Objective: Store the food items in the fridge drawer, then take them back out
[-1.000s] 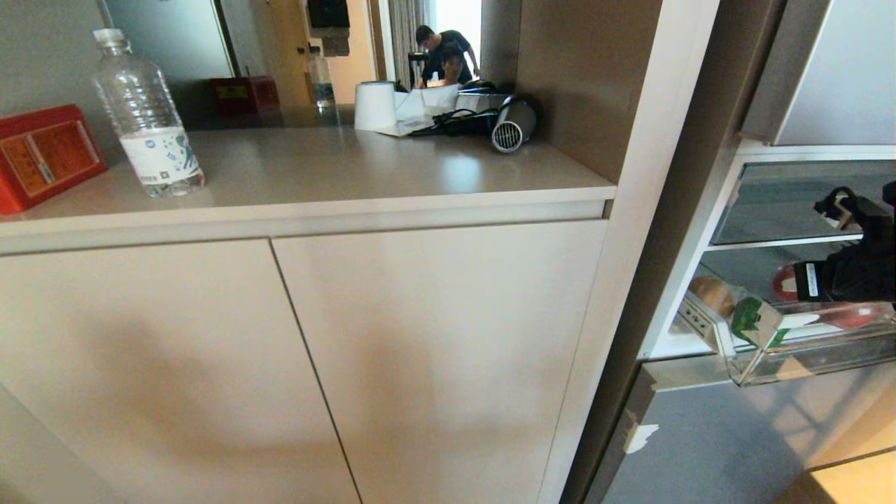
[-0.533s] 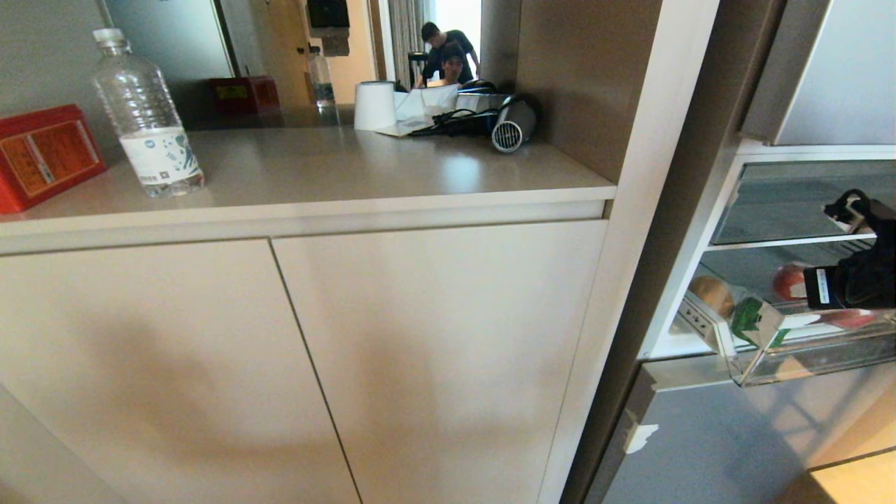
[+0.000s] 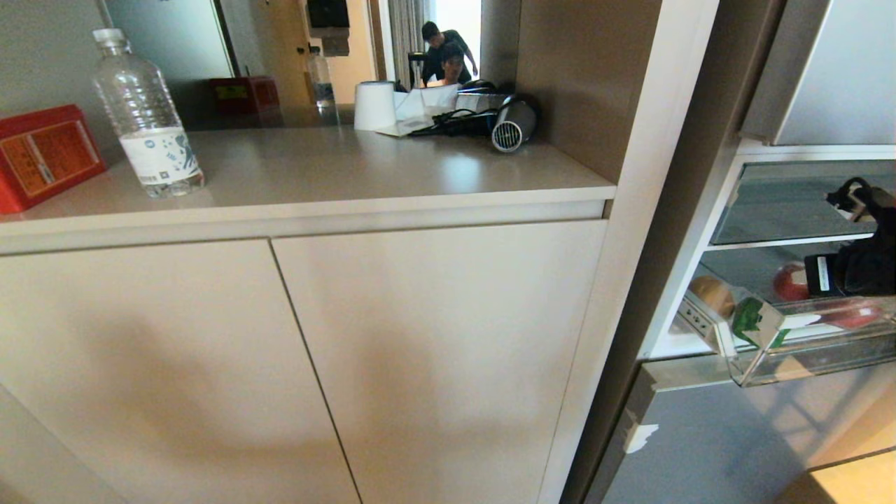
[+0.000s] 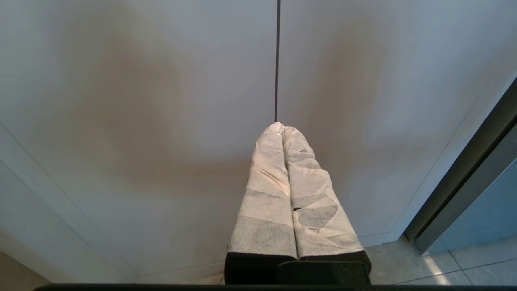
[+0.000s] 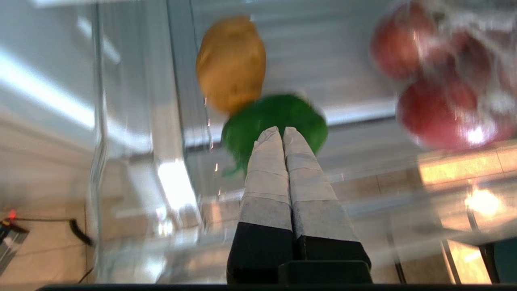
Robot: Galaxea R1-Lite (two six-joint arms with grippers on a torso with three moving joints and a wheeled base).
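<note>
The fridge drawer (image 3: 805, 360), a clear plastic bin, stands pulled out at the right of the head view. In it lie the tan potato (image 3: 710, 292) and the green bell pepper (image 3: 747, 316). My right arm (image 3: 864, 269) reaches over the drawer from the right. In the right wrist view the right gripper (image 5: 281, 131) is shut and holds nothing. Its tips sit just in front of the pepper (image 5: 274, 117), with the potato (image 5: 231, 62) beyond. My left gripper (image 4: 281, 126) is shut and parked facing a cabinet door.
Red apples (image 5: 438, 115) lie in the drawer beside the pepper. A glass shelf (image 3: 791, 241) runs just above the drawer. On the counter (image 3: 364, 175) stand a water bottle (image 3: 147, 115), a red box (image 3: 42, 154) and a hair dryer (image 3: 511, 126). People are reflected in the mirror behind the counter.
My right arm has crept slightly up and to the right in the head view, uncovering more of a red apple. The food and the drawer have not moved.
</note>
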